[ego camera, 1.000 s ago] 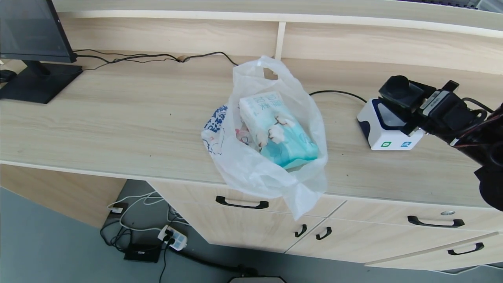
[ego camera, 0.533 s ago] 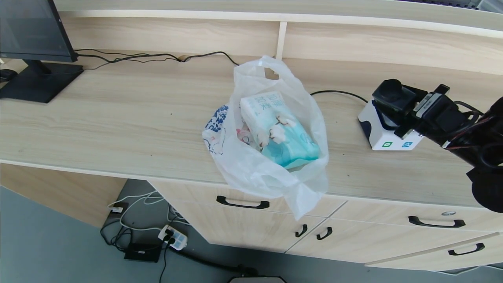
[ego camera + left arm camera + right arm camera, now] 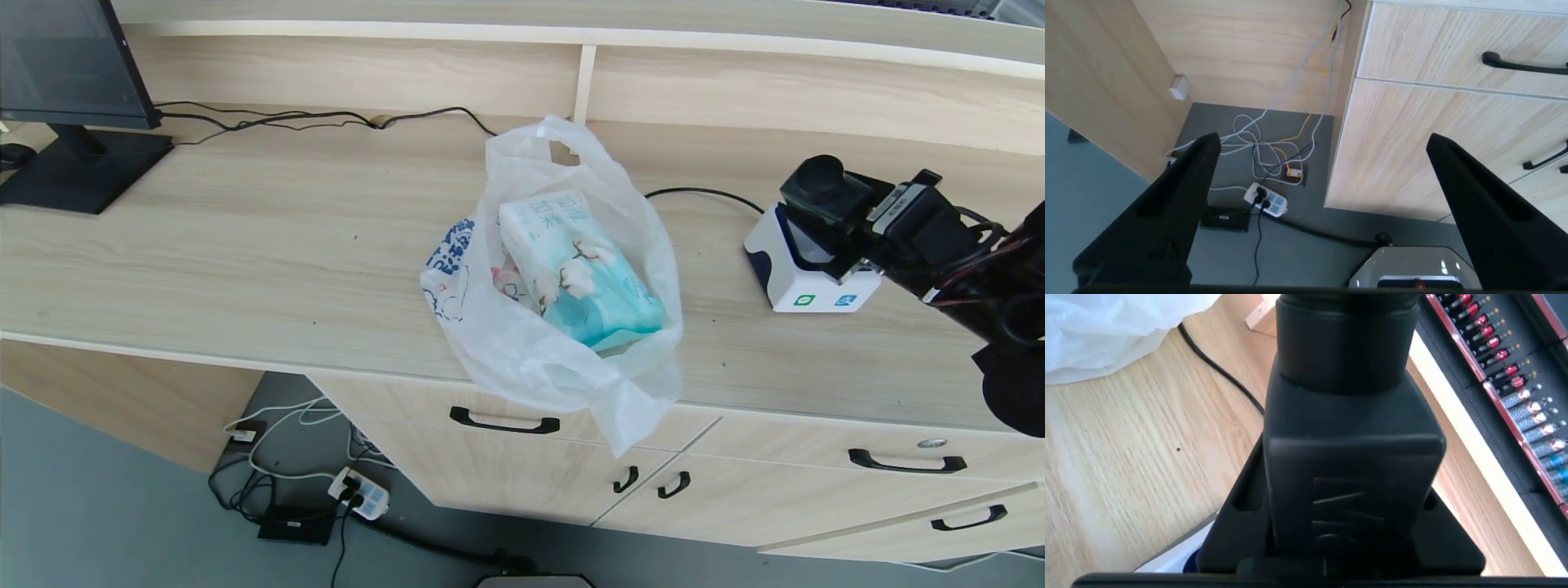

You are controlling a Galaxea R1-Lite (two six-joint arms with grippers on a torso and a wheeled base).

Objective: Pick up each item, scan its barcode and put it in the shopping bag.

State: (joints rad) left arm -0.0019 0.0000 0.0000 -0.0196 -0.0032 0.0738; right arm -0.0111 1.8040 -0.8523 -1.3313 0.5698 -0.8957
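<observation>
Black square-bodied plastic bottle [image 3: 826, 188], clamped in right tool [image 3: 864, 219], dipped over white box scanner [image 3: 796, 287], still held there. Scan likely done; white plastic shopping bag [image 3: 531, 359] came next.

right arm [image 3: 1008, 302] — black, bundled dark cables, pale strip on wrist | left fingers [image 3: 1167, 212] — black, tapered wedges

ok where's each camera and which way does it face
Head view: on the head, facing down at counter, shopping bag, scanner; right gripper shows.
Left wrist view: faces down past drawers to the power strip; open left gripper shows.
Right wrist view: close on that gripper's black bottle.
Shared: power strip, head and left wrist; bottle, head and right.
</observation>
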